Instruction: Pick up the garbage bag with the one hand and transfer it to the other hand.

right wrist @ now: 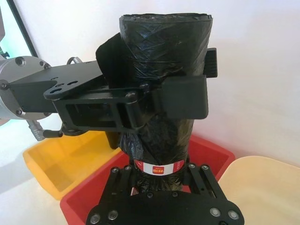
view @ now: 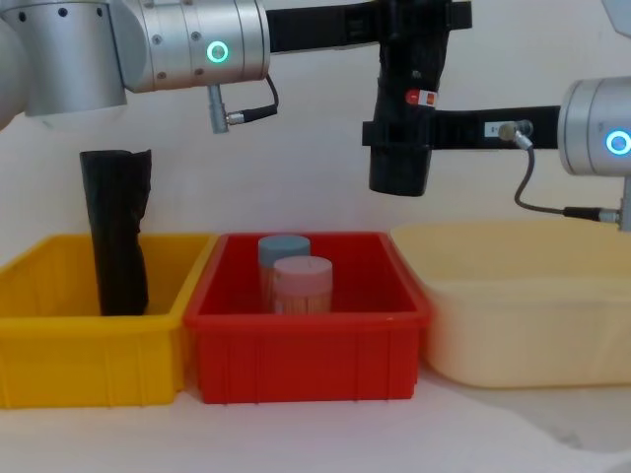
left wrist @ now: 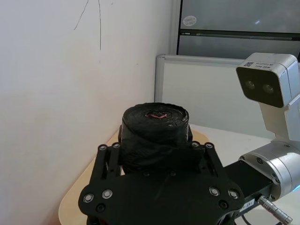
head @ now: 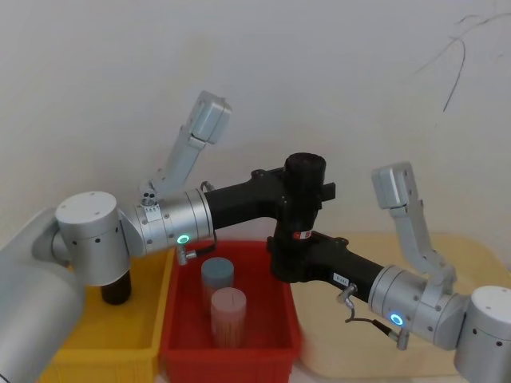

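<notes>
The garbage bag (head: 306, 177), a glossy black roll with a red-and-white label low on its side, hangs upright above the red bin (view: 301, 350). My left gripper (head: 308, 196), on the arm with the green-cyan ring, reaches in from the left and is shut around the roll's upper part. My right gripper (head: 287, 257), on the arm with the blue ring, comes from the right and is closed on the lower part at the label. In the right wrist view the bag (right wrist: 164, 51) stands between the right gripper's fingers (right wrist: 124, 174), with the left gripper (right wrist: 164, 101) clamped above them.
The red bin holds a blue-topped cylinder (view: 284, 248) and a pink one (view: 303, 281). A yellow bin (view: 89, 355) on the left contains a taller black roll (view: 116, 236). A cream tub (view: 523, 325) sits on the right. A white wall stands close behind.
</notes>
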